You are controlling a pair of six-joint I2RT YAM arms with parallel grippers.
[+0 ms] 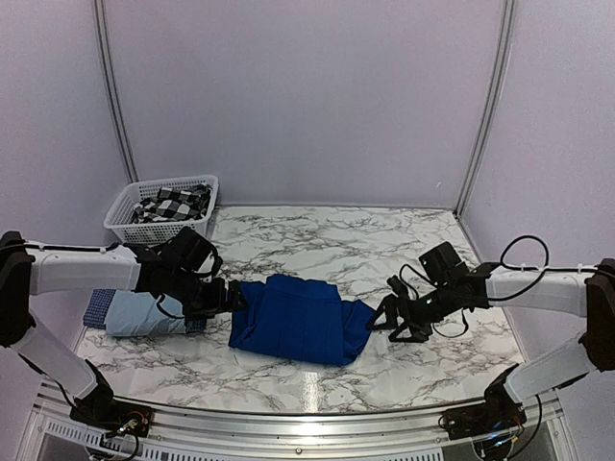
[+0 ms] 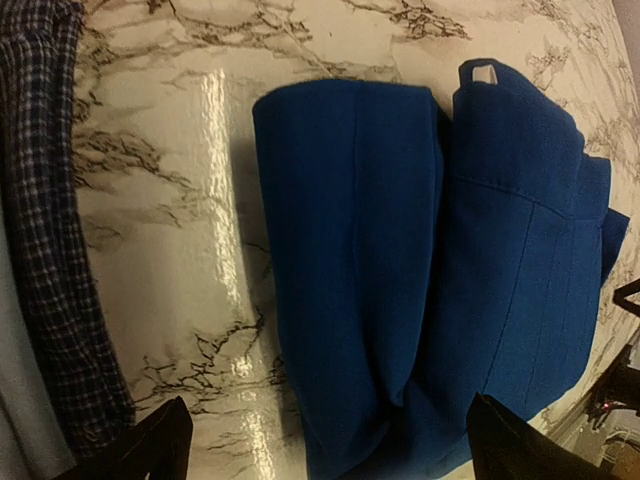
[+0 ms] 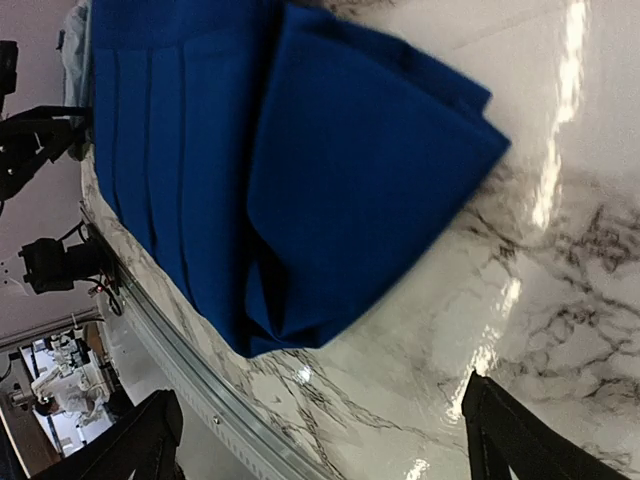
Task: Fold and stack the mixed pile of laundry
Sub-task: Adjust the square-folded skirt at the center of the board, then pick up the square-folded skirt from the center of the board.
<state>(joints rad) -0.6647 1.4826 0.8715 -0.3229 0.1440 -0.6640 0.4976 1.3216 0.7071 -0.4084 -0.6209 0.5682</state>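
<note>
Top external: royal-blue shirt [image 1: 298, 319] folded on counter [image 1: 384, 250], unstacked; flannel shirt [image 1: 173, 204] unfolded in basket [image 1: 123, 219]; my jaws both apart, empty.

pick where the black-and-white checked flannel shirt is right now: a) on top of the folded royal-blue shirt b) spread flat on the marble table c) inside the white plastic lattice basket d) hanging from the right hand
c: the black-and-white checked flannel shirt sits bunched inside the white plastic lattice basket at the table's far left corner.
</note>
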